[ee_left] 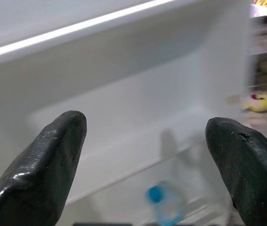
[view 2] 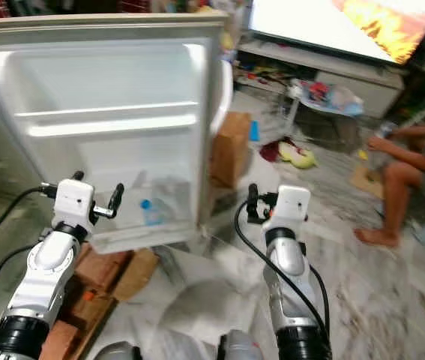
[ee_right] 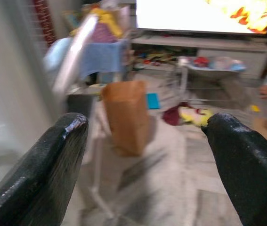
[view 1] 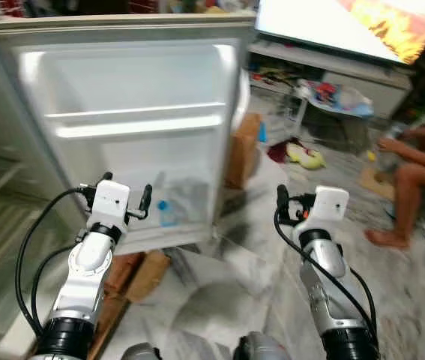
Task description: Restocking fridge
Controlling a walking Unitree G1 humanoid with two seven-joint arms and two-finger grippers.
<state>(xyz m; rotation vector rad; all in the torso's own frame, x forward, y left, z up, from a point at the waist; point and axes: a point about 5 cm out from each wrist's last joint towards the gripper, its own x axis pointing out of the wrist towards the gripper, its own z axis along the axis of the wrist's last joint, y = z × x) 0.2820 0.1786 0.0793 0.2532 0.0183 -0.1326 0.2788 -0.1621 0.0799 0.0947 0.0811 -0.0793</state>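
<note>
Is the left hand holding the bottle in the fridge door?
No: the left hand is open and empty, and the bottle stands apart in the door's lowest shelf.

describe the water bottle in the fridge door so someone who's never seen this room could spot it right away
Start at the open white fridge door that faces the robot, and drop past its upper shelf rail to the bottom door bin. The water bottle stands there, just beyond the left gripper, whose fingers are open. It is clear plastic with a blue cap, the one spot of colour on the white door.
</note>
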